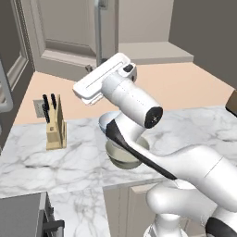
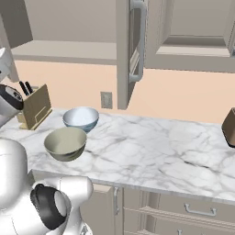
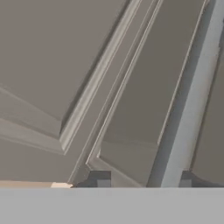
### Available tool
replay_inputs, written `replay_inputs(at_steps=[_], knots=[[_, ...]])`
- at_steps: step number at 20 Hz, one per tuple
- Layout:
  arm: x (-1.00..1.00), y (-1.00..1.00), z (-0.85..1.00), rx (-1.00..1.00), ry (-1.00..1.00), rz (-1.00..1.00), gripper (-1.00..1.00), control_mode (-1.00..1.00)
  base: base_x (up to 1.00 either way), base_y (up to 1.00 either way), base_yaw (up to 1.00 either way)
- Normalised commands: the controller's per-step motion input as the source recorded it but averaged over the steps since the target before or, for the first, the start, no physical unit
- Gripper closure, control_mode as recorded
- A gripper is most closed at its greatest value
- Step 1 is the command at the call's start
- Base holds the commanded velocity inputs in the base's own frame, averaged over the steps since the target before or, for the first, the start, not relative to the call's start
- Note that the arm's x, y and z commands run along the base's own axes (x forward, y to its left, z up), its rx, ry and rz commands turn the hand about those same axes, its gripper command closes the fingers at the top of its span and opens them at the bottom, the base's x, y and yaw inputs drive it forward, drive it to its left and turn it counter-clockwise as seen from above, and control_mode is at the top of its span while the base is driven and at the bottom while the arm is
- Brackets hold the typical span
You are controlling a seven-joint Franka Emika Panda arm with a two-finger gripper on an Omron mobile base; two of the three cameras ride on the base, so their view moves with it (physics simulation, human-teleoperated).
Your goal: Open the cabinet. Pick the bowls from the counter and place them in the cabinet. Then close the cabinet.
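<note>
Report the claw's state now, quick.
Claw: open, its fingertips on either side of the cabinet door's bar handle, not closed on it.

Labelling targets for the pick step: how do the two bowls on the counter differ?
The pale blue-white bowl is bluish outside and white inside; the olive-beige bowl is dull olive throughout. The blue-white one sits farther back, toward the wall and the knife block; the olive one sits near the counter front edge. Both are round, upright, empty and similar in size.

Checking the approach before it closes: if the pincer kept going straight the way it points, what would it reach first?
Probably the bar handle of the cabinet door, lying between its fingertips; depth is unclear.
</note>
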Motion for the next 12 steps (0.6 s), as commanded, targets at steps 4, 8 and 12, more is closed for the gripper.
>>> replay_inputs(at_steps=[4, 8, 12], knots=[[-0.61, 1.0, 0.0, 0.0, 0.08, 0.0, 1.0, -1.0, 0.0, 0.0, 0.0], [-0.39, 1.0, -0.01, 0.0, 0.22, 0.0, 1.0, -1.0, 0.0, 0.0, 0.0], [-0.04, 0.62, -0.13, 0.02, 0.24, -0.01, -1.0, -1.0, 0.0, 0.0, 0.0]])
